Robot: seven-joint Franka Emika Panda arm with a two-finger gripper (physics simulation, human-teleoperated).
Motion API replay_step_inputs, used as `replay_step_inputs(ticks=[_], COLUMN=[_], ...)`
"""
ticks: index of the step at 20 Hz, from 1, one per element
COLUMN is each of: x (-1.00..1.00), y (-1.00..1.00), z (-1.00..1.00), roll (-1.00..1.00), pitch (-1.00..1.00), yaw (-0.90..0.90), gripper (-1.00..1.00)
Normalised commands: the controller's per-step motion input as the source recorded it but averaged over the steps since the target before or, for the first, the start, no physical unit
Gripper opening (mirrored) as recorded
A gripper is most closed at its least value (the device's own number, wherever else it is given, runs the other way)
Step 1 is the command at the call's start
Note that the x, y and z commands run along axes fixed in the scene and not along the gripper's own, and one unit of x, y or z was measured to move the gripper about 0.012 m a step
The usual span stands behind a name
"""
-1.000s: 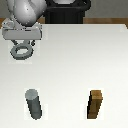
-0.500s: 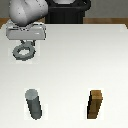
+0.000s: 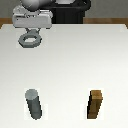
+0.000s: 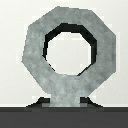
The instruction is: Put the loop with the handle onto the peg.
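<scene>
The loop with the handle (image 3: pixel 29 39) is a flat gray ring with a faceted edge. It hangs at the far left of the exterior view, under my gripper (image 3: pixel 34 31). The gripper is shut on the loop's short handle (image 4: pixel 65 94). In the wrist view the ring (image 4: pixel 34 52) fills the picture, and white table shows through its round hole. The peg (image 3: pixel 34 104) is an upright gray cylinder standing at the near left, well apart from the loop and almost in line with it.
A brown wooden block (image 3: pixel 95 105) stands upright at the near right of the exterior view, level with the peg. The white table (image 3: pixel 80 60) spreads between them. The arm's dark base (image 3: pixel 70 12) is at the far edge.
The gripper, with the loop in it, has shifted a little toward the exterior view's right and higher in the picture. The peg and the block have not moved.
</scene>
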Motion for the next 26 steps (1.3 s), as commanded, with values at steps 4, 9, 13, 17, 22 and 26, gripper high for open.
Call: replay_step_inputs(ticks=[4,9,13,17,22,26], x=[0.0,0.5,1.0,1.0,1.0,1.0], y=[0.0,0.0,0.0,0.0,0.0,0.0], z=[1.0,0.4,0.0,0.0,0.0,0.0], roll=[0.0,0.0,0.0,0.0,0.0,0.0], pitch=[0.0,0.0,0.0,0.0,0.0,0.0], yaw=[0.0,0.0,0.0,0.0,0.0,0.0], gripper=[-1.0,-1.0,-1.0,-1.0,-1.0,-1.0])
